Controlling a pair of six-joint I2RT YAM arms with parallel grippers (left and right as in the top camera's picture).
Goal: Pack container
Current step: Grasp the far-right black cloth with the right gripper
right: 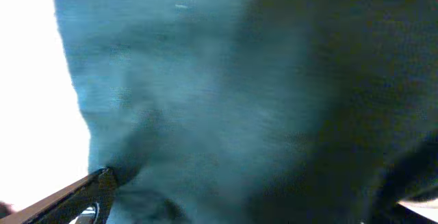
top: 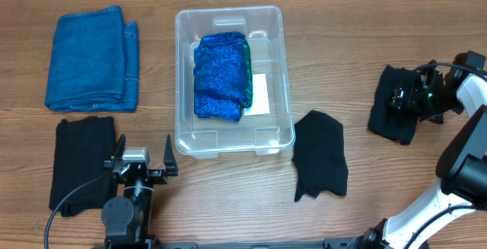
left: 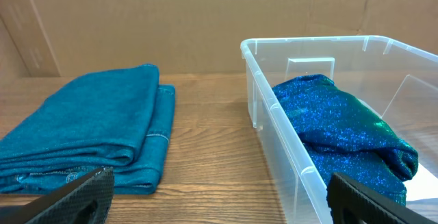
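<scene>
Container (top: 181, 81) sits upright mid-desk (top: 342, 43), holding a folded blue glitter cloth (top: 221, 75) that lies left of the white label (top: 259, 94) on its bottom. Left of the container, apart from it, lies a folded blue garment (top: 91, 57). Nearer the robot than the garment lies a black cloth (top: 80, 161). A second black cloth (top: 319, 154) lies just off the container's near right corner. Well right of the container, a third black cloth (top: 392, 116) lies under the right tool (top: 407, 97). That tool's jaws are spread wide, released; whether they touch the cloth I cannot tell. By the container's near left corner hangs the left tool (top: 144, 144), also released, gripping nothing.
</scene>
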